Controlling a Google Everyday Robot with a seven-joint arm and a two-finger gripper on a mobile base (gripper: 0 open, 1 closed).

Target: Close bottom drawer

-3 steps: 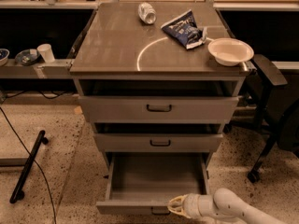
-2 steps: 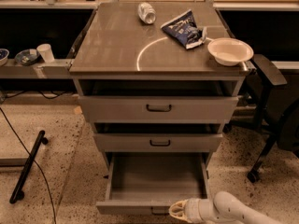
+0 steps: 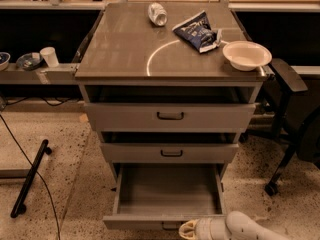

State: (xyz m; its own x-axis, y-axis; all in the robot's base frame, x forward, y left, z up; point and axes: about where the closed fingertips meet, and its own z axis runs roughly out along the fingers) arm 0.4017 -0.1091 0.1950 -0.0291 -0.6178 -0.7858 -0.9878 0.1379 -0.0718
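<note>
Cabinet (image 3: 170,116) with three drawers, counter (image 3: 120,54) on top. Bottom drawer (image 3: 167,191) is the lowest of the three and is pulled well out. Gripper (image 3: 187,230) sits at the frame's bottom edge, against the drawer's front panel by the handle – seemingly touching; open or closed, cannot tell. On the counter – bowl (image 3: 247,55), snack bag (image 3: 197,31), can (image 3: 158,14).

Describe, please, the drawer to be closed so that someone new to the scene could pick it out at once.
Find the grey metal cabinet with a white bowl on top. Its bottom drawer is the lowest of three. Unlike the middle drawer and top drawer, it is pulled far out and empty, with the gripper by its front panel.
</note>
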